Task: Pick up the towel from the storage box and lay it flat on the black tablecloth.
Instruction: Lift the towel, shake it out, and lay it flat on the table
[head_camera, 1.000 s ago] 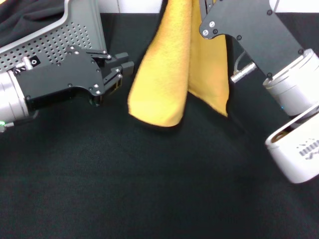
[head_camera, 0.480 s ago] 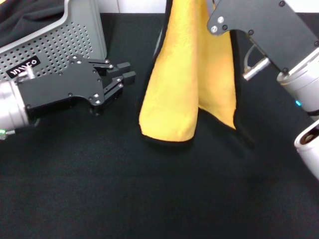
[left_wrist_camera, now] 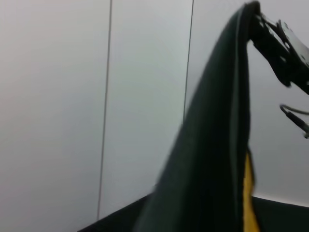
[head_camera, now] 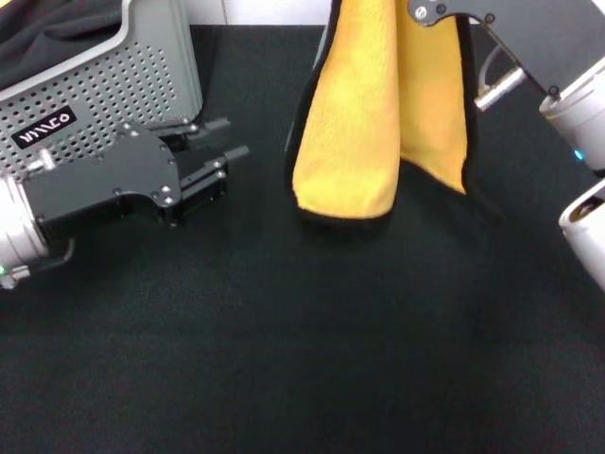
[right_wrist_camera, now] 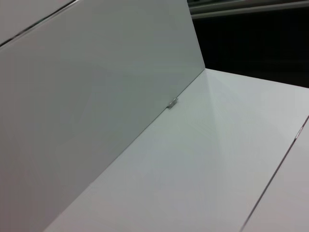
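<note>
Hanging from the right gripper [head_camera: 444, 9] at the top, the towel [head_camera: 378, 113] droops in folds, its low end near the black tablecloth [head_camera: 302, 359]. The right gripper is closed on the towel. The left gripper [head_camera: 222, 151], fingers apart, waits beside the storage box [head_camera: 104, 80].

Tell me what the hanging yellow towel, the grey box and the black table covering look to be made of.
The towel: soft looped terry, going by its fuzzy matte yellow face, with a thin black hem. The storage box: probably moulded plastic, light grey and smooth, its wall pierced by rows of small holes. The black tablecloth: woven fabric, finely grained and matte, without shine.
</note>
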Controlling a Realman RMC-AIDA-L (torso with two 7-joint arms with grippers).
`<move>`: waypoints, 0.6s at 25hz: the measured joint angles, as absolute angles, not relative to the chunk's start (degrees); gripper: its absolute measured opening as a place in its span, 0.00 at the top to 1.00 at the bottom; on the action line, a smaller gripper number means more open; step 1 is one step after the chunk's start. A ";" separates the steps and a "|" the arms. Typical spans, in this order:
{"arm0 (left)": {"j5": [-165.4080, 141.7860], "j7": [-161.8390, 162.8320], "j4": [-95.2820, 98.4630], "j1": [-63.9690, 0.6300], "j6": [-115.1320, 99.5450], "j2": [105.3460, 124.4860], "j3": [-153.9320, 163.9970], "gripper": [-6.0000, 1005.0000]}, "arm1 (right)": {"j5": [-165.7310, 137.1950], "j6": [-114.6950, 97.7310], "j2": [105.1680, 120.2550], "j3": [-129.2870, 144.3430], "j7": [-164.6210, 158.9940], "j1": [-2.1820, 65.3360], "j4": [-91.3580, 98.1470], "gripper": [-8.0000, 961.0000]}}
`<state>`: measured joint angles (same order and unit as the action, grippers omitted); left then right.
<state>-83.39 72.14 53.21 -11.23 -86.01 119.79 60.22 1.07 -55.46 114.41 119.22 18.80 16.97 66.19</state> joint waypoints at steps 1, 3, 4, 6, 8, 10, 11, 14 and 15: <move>-83.41 71.38 52.03 -11.67 -86.22 119.77 60.21 0.64 | 0.98 -55.44 114.42 118.92 18.79 17.15 66.23 0.99; -83.46 69.98 49.17 -12.74 -86.57 119.72 60.21 0.64 | 0.63 -55.43 114.43 118.29 18.75 17.30 66.43 0.99; -83.50 69.42 48.00 -13.31 -86.68 119.70 60.20 0.64 | 0.36 -55.43 114.43 117.89 18.72 17.31 66.59 0.99; -83.56 68.23 45.34 -14.49 -86.93 119.70 60.20 0.64 | 0.00 -55.43 114.43 117.27 18.70 17.32 66.89 0.99; -83.58 67.50 43.69 -15.35 -87.10 119.70 60.20 0.64 | -0.12 -55.43 114.43 116.89 18.69 17.37 67.20 0.99; -83.59 66.94 42.43 -16.08 -87.13 119.70 60.20 0.64 | -0.14 -55.43 114.43 116.53 18.69 17.64 67.46 0.99; -83.59 66.64 42.09 -16.25 -87.13 119.70 60.20 0.64 | -0.14 -55.43 114.43 116.32 18.68 17.80 67.52 0.99; -83.24 65.56 41.04 -16.59 -87.13 119.74 60.20 0.64 | -0.17 -55.43 114.43 115.98 18.62 18.50 67.53 0.99; -83.13 65.30 40.73 -16.64 -87.12 119.76 60.20 0.64 | -0.18 -55.43 114.43 115.98 18.57 18.75 67.51 0.99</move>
<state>-83.13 65.30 40.73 -16.64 -87.12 119.76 60.20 -0.18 -55.43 114.43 115.98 18.57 18.75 67.51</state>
